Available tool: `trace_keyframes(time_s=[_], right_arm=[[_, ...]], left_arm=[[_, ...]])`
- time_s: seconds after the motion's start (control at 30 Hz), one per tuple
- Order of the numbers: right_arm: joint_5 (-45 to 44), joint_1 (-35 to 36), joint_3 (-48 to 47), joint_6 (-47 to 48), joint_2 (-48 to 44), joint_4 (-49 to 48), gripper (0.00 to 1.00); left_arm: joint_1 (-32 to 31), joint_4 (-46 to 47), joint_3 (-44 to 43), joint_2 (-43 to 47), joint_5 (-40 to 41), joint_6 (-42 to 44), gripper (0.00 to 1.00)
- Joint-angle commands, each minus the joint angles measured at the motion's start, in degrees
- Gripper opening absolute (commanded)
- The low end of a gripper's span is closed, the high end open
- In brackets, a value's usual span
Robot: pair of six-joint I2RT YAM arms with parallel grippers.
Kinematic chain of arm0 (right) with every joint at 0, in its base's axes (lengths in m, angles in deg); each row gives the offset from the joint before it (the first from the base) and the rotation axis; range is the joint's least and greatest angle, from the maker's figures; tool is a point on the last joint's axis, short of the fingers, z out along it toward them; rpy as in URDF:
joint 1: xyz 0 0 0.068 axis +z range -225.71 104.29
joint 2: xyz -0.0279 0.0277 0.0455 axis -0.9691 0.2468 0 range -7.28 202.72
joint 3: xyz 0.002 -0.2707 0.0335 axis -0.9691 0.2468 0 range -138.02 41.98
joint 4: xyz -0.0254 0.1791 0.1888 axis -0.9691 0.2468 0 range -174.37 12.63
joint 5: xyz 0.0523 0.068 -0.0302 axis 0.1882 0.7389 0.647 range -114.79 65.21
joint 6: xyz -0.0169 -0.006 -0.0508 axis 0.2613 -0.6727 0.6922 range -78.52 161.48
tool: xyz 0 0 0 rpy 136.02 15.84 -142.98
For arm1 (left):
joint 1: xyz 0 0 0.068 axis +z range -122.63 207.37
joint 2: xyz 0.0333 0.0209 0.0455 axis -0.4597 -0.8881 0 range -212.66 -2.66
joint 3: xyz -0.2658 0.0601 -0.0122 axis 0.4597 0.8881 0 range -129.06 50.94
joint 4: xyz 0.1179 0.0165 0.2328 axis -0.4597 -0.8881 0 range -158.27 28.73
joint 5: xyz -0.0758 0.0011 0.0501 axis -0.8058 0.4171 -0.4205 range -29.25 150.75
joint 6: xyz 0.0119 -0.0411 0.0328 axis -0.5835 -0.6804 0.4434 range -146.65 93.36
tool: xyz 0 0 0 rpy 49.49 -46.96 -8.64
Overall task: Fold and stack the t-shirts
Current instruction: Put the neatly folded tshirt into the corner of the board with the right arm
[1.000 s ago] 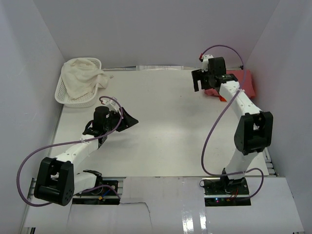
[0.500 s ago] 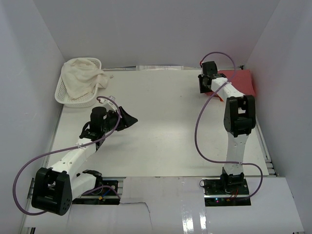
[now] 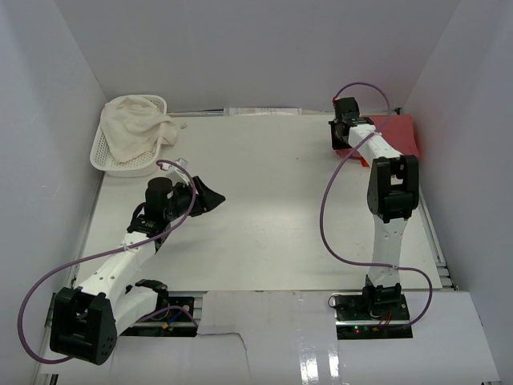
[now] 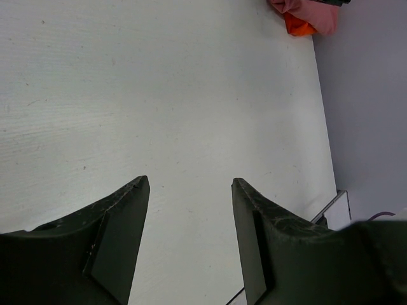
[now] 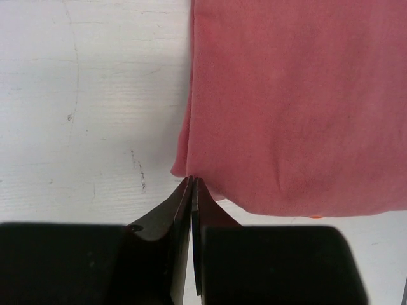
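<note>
The dusty rose-red t-shirt (image 3: 401, 132) lies folded at the far right corner and covers the upper right of the right wrist view (image 5: 299, 101). My right gripper (image 5: 192, 179) is shut, its tips pinched on the shirt's near left corner (image 3: 346, 146). A bit of the bright orange-red t-shirt (image 3: 363, 161) shows under the rose one, and also far off in the left wrist view (image 4: 297, 25). My left gripper (image 3: 215, 196) hovers open over bare table at the left, nothing between its fingers (image 4: 189, 181).
A white lattice basket (image 3: 100, 152) with a cream cloth (image 3: 136, 128) heaped in it stands at the far left corner. White walls close in the table (image 3: 272, 208) on the left, back and right. The right table edge (image 4: 324, 190) shows past my left fingers.
My right arm swung toward the rose-red shirt's corner, dropped onto it, and its jaws went from open to shut. The left arm drifted slightly and stayed open.
</note>
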State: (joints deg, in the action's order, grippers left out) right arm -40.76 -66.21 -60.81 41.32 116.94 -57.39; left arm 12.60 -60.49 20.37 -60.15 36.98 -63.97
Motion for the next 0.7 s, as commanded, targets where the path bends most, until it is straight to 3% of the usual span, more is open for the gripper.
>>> trace_keyframes(time_s=[0.0,0.47,0.67], right_arm=[[-0.5,-0.5,-2.2,-0.4,-2.8,-1.1,0.08],[0.6,-3.6,-7.7,-0.2,2.2,0.0,0.08],[4.0,-3.7,-1.1,-2.5,1.6,2.2,0.08]], left_arm=[[-0.3,-0.4,0.4,1.1,-0.3,0.6,0.65],[-0.3,-0.4,1.3,1.9,0.1,0.6,0.65],[-0.3,-0.2,1.8,1.4,-0.2,0.2,0.65]])
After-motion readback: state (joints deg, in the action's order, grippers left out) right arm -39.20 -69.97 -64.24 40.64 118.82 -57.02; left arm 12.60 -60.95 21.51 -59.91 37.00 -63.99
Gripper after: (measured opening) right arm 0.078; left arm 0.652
